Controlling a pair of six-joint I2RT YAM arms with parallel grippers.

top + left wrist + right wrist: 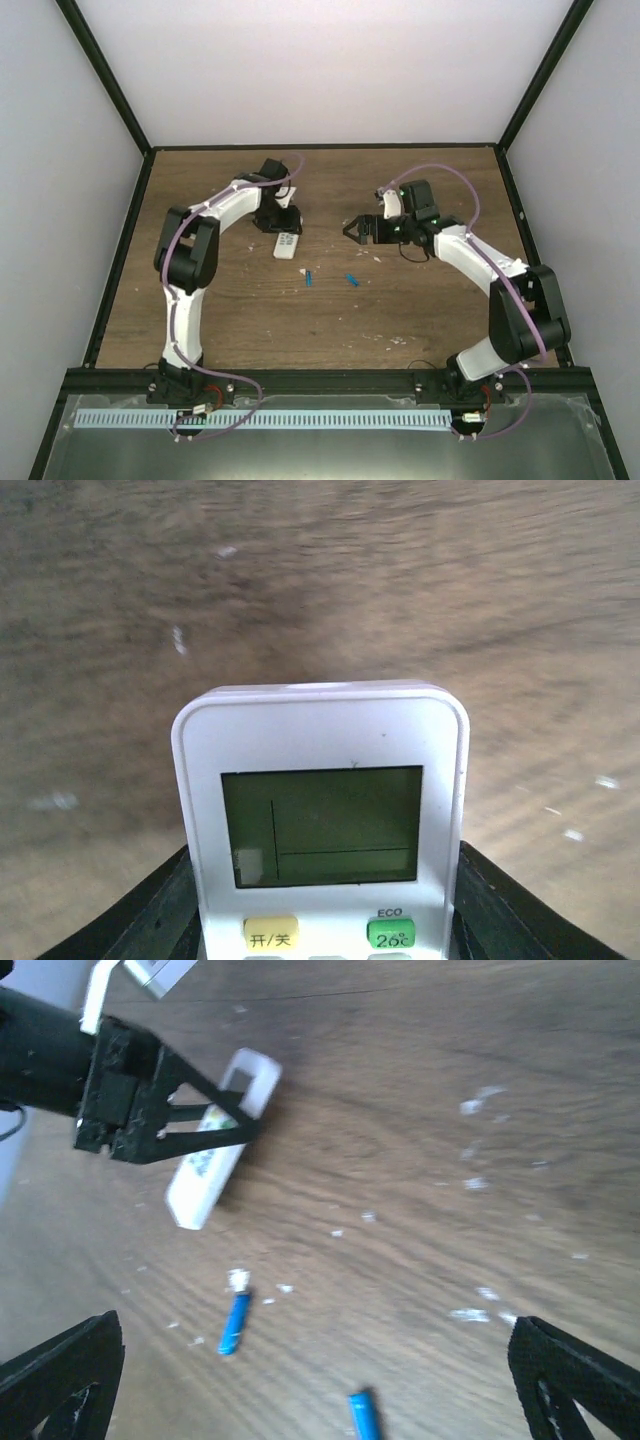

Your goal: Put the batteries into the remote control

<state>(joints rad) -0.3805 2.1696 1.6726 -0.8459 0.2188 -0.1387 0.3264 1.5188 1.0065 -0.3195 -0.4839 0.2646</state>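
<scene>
Wooden counter (430,310) lies open on all sides of my left hand (282,230), pinching the remote control (287,245) mid-counter, and my right hand (352,229) hangs spread wide near the batteries (309,278), far from edges.

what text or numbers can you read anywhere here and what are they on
"开/关" on the yellow button of the remote control.
"ECO" printed just above the green button.
"26°" on that green button, last mark unclear.
The display shows only lines, no digits.
Other views: remote's print too blurred to read.
</scene>
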